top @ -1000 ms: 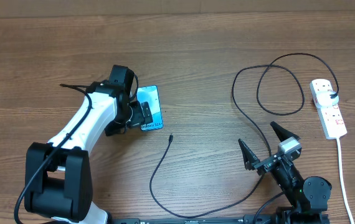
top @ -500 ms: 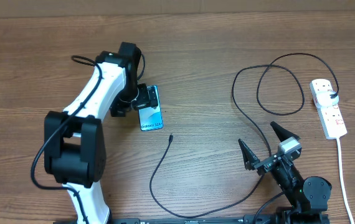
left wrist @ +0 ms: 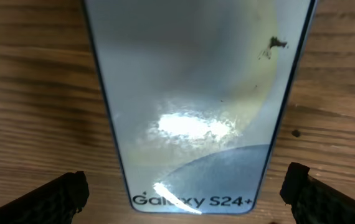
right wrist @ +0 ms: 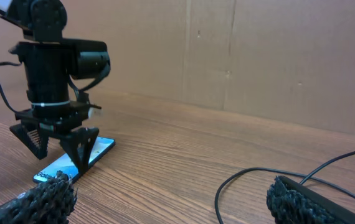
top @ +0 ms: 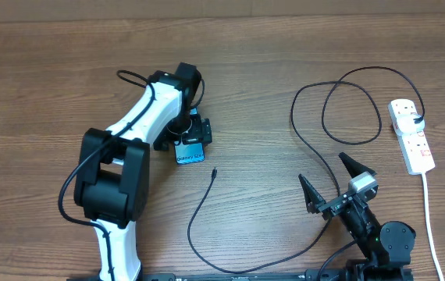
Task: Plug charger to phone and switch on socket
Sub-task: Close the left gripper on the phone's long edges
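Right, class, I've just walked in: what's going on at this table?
The left gripper hangs open over the Galaxy S24+ phone, one finger on either side, not gripping it. The phone lies flat, screen up, on the wooden table. The black charger cable lies loose, its connector tip short of the phone and not plugged in. Its far end reaches the white power strip. The right gripper is open, holding nothing.
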Controlling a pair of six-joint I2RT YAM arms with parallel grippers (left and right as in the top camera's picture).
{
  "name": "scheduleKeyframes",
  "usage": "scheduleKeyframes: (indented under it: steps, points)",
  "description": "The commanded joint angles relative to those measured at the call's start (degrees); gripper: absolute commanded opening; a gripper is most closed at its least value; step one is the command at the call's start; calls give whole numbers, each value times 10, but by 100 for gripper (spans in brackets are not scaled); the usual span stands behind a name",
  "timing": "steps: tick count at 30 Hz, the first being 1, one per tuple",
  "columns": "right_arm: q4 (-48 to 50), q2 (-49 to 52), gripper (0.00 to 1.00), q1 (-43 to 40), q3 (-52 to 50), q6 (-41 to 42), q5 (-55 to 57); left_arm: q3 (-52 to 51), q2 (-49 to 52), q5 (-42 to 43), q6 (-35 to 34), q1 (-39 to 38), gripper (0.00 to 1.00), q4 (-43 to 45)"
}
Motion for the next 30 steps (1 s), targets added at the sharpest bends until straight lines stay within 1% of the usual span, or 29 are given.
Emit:
scheduleKeyframes:
  steps: [1, 9, 18, 23, 30]
  points:
    - [1, -5, 100, -2, -5, 1, 2, 12, 23, -28, -8, -3, 100, 6]
    - [1, -5, 100, -2, -5, 1, 2, 12, 44, -31, -7, -2, 100, 23]
    - [1, -5, 100, -2, -5, 1, 2, 12, 44, -30, -6, 2, 100, 79]
    - [2, -5, 100, -2, -5, 1, 2, 12, 44, -28, -6, 14, 100, 82]
    - [1, -5, 100, -2, -5, 1, 2, 12, 44, -1, -6, 20, 100, 70]
